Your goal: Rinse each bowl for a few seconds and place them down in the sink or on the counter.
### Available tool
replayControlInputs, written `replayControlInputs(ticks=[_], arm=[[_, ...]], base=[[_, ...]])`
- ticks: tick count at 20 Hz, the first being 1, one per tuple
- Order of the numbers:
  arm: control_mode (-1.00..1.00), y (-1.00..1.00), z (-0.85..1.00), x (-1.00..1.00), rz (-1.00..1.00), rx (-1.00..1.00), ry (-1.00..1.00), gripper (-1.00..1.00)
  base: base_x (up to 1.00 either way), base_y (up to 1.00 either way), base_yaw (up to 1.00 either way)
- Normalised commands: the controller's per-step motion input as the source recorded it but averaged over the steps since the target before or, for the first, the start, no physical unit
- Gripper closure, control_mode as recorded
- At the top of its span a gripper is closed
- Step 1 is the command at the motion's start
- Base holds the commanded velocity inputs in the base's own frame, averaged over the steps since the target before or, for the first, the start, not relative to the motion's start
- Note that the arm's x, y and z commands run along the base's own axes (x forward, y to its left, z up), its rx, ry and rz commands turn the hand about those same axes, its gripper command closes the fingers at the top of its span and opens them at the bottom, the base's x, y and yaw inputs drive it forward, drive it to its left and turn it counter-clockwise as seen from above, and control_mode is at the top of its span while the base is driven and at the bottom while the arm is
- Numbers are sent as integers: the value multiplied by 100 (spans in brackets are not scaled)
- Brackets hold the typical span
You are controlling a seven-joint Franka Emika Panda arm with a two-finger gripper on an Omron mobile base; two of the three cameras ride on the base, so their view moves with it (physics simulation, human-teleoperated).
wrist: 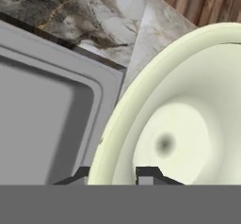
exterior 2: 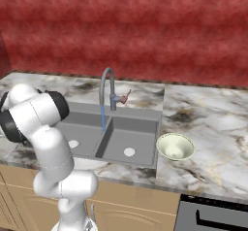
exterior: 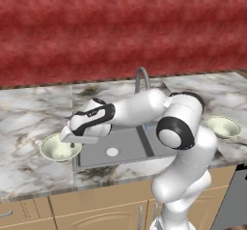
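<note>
Cream-green bowl [wrist: 179,124], rim between fingers [wrist: 148,175], beside sink [wrist: 42,119], no writing

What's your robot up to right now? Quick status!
Gripper clamped on left bowl's rim, beside sink. Faucet running. Second bowl waiting on counter. Path clear.

I see two shallow cream-green bowls, upright on the marbled counter [exterior: 29,113]: the left bowl [exterior: 59,148] just beside the grey double sink [exterior 2: 116,133], the right bowl [exterior 2: 175,146] by its other side. Water runs from the faucet [exterior 2: 106,87].
</note>
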Motion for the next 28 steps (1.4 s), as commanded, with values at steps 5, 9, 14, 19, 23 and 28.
replayControlInputs(ticks=[5, 9, 14, 19, 23, 28], arm=[[-100, 4, -12, 17, 0, -1, 0, 100], [-100, 5, -7, 13, 0, 0, 0, 100], [-100, 17, -6, 20, 0, -2, 0, 100], [-100, 22, -10, 13, 0, -2, 0, 100], [-100, 23, -16, 9, 0, -2, 0, 100], [-100, 13, -15, 9, 0, -2, 0, 100]], base=[[0, 0, 0], [0, 0, 0], [0, 0, 0], [0, 0, 0], [0, 0, 0], [0, 0, 0]])
